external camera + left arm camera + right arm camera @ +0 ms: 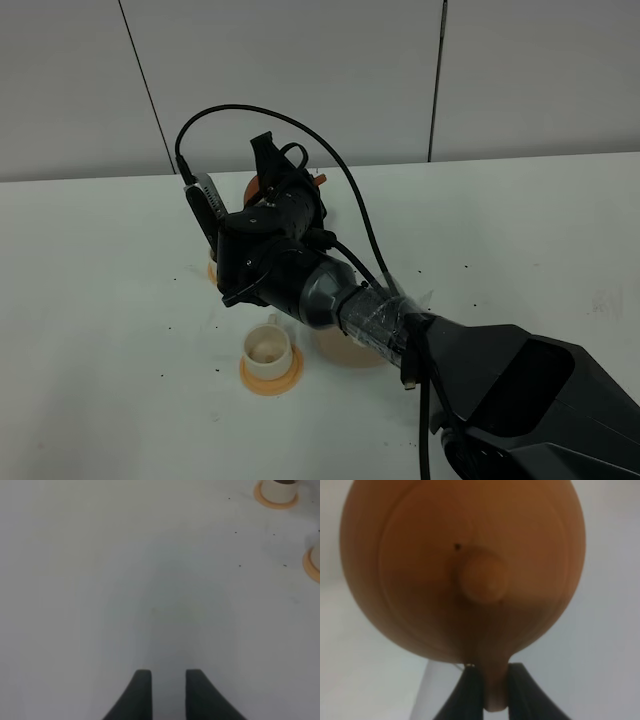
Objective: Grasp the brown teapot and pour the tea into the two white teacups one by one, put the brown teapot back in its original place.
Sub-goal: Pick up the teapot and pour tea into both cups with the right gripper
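Two white teacups need filling, and I judge this to be the pour itself or the carry just ahead of it. My right tool (492,692) is clenched on the straight handle of the brown teapot (465,570). The pot hangs clear of the counter (100,300), above and beyond the front teacup (268,346), toward the wall. The other teacup (212,268) sits just beyond the front teacup and to its left, nearly all hidden under my wrist. The beige saucer (338,350) lies just right of the front teacup, half under my forearm. I cannot make out the spout, how far the pot is tipped, or any tea falling, so I should go by feel and go slowly. The handle is a narrow thing to pinch and the pot's weight sits ahead of my jaws, so the clamp must not slacken or the pot may swing. I would bring the spout low over the middle of a cup, roll the wrist gently, and stop short of the brim. The knobbed lid could slide at a steep tilt. I would level the pot before shifting sideways, since my forearm passes just right of the front teacup. My left tool (168,681) is released, grasping nothing, and well apart from the front teacup; it can idle there.
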Action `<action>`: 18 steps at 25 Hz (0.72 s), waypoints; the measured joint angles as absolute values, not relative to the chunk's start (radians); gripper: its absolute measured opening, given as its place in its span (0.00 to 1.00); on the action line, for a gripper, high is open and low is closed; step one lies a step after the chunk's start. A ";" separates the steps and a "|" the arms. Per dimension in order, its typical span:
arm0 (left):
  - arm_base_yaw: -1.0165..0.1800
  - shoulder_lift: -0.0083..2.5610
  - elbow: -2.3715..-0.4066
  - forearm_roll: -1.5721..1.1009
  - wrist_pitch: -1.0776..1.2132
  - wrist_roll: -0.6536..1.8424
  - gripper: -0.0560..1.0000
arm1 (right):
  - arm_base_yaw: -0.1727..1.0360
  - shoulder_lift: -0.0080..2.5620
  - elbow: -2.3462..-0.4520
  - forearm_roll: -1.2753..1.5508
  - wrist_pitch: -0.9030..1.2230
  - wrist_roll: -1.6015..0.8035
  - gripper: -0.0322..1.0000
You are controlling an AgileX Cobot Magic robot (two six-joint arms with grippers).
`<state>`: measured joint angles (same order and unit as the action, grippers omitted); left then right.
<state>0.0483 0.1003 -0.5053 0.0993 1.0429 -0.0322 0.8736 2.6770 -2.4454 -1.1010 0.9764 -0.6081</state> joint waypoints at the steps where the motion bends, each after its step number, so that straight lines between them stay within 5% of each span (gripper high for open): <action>1: 0.048 0.100 -0.505 0.099 1.043 -0.032 0.28 | 0.874 2.677 -2.445 -1.098 0.978 -0.608 0.12; 18: 0.048 0.100 -0.505 0.099 1.043 -0.032 0.28 | 0.873 2.662 -2.477 -0.985 1.008 -0.605 0.12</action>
<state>0.0483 0.1003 -0.5053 0.0993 1.0429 -0.0322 0.8727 2.6624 -2.4767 -0.9848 1.0081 -0.6045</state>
